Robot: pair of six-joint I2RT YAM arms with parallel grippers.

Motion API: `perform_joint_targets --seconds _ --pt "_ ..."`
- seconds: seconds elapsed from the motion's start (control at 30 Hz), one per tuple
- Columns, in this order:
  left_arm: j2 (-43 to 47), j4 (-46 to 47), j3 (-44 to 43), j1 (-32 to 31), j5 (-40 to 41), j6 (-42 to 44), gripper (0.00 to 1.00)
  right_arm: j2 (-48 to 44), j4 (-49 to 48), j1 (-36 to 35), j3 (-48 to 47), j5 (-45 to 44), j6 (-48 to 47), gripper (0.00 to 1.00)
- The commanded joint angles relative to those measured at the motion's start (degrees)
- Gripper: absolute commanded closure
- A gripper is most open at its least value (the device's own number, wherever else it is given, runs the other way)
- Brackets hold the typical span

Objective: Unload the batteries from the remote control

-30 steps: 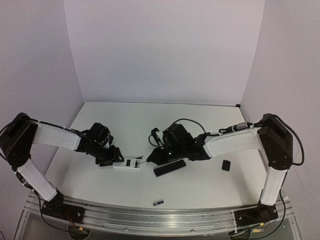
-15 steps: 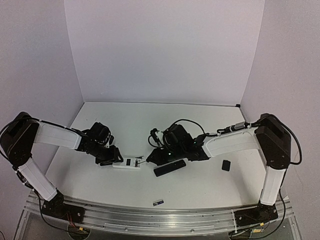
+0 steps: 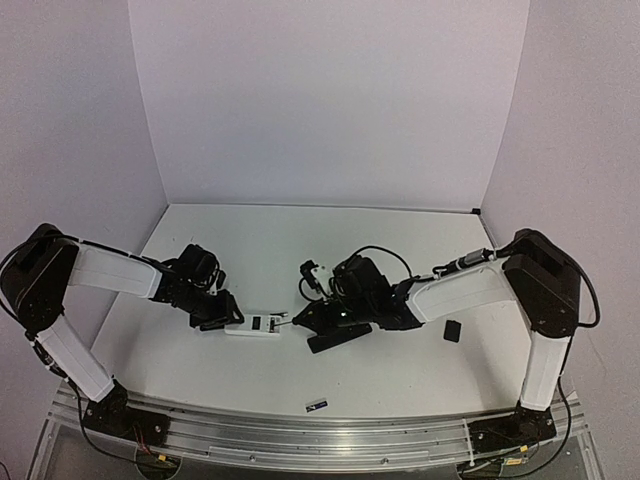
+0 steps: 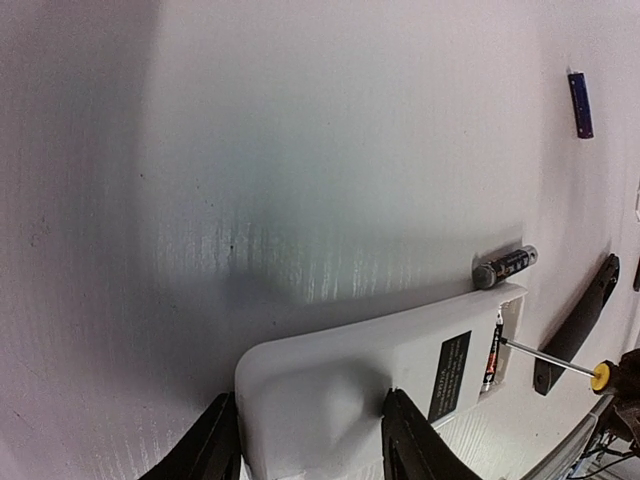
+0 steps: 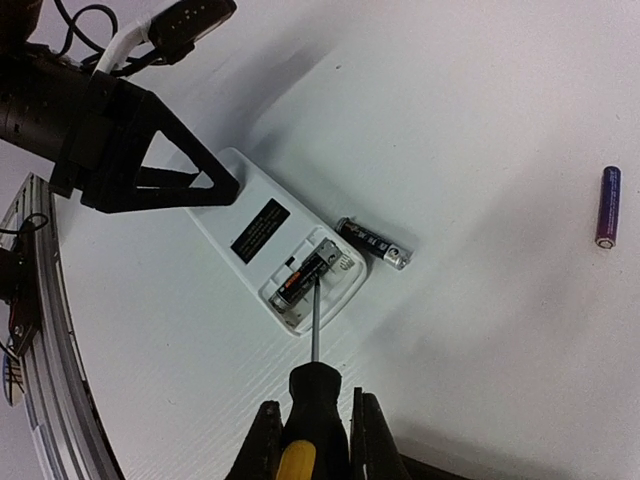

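A white remote (image 3: 256, 326) lies back-up with its battery bay open. My left gripper (image 4: 308, 440) is shut on its near end (image 4: 340, 380). My right gripper (image 5: 315, 435) is shut on the black-and-yellow screwdriver (image 5: 315, 395). The screwdriver's tip rests against one battery (image 5: 305, 278) still lying in the bay. A second battery (image 5: 373, 243) lies loose on the table beside the remote's end and also shows in the left wrist view (image 4: 505, 267). A third, bluish battery (image 5: 607, 220) lies apart, further back than the remote.
A black remote (image 3: 339, 336) lies just right of the white one, under my right gripper (image 3: 318, 318). A small flat black cover (image 3: 452, 331) lies further right. White walls close the back and both sides.
My right wrist has shifted slightly nearer and to the right, with the screwdriver tip staying at the white remote's open end. The left arm and the remote have not moved.
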State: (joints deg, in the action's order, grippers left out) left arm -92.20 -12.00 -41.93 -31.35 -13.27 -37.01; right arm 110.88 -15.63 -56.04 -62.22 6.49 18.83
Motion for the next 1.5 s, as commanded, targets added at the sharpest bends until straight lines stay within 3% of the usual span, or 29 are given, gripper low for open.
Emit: perform_joint_targets --seconds 0.0,0.2,0.4,0.6,0.8,1.0,1.17,1.47 --pt "-6.5 -4.89 3.0 -1.26 -0.45 0.89 0.54 5.35 -4.23 -3.95 -0.57 4.31 -0.65 1.0" --pt "-7.46 -5.5 2.79 -1.28 0.7 0.67 0.55 4.78 -13.54 -3.88 5.21 -1.43 7.96 1.0" --pt "-8.72 -6.18 2.59 -1.26 1.94 0.96 0.55 6.95 -25.12 -3.86 7.78 2.02 15.4 1.0" --pt "-9.61 -6.3 2.2 -1.26 2.37 0.22 0.56 4.08 -25.21 -3.64 8.86 -0.5 14.56 1.0" --pt "-11.22 -6.94 0.97 -1.26 3.24 -0.69 0.55 0.02 -25.1 -3.46 9.87 4.38 15.47 1.0" --pt "-10.9 -7.12 0.55 -1.26 3.78 -0.97 0.55 -4.35 -21.74 -3.28 10.09 -3.58 10.22 1.0" --pt "-9.36 -7.41 0.36 -1.26 4.24 -0.92 0.54 -7.31 -21.07 -2.94 9.09 -1.27 9.48 1.0" --pt "-6.7 -8.2 -0.12 -1.25 6.14 -0.67 0.51 -14.29 -12.46 -2.98 11.56 -14.01 4.29 1.0"
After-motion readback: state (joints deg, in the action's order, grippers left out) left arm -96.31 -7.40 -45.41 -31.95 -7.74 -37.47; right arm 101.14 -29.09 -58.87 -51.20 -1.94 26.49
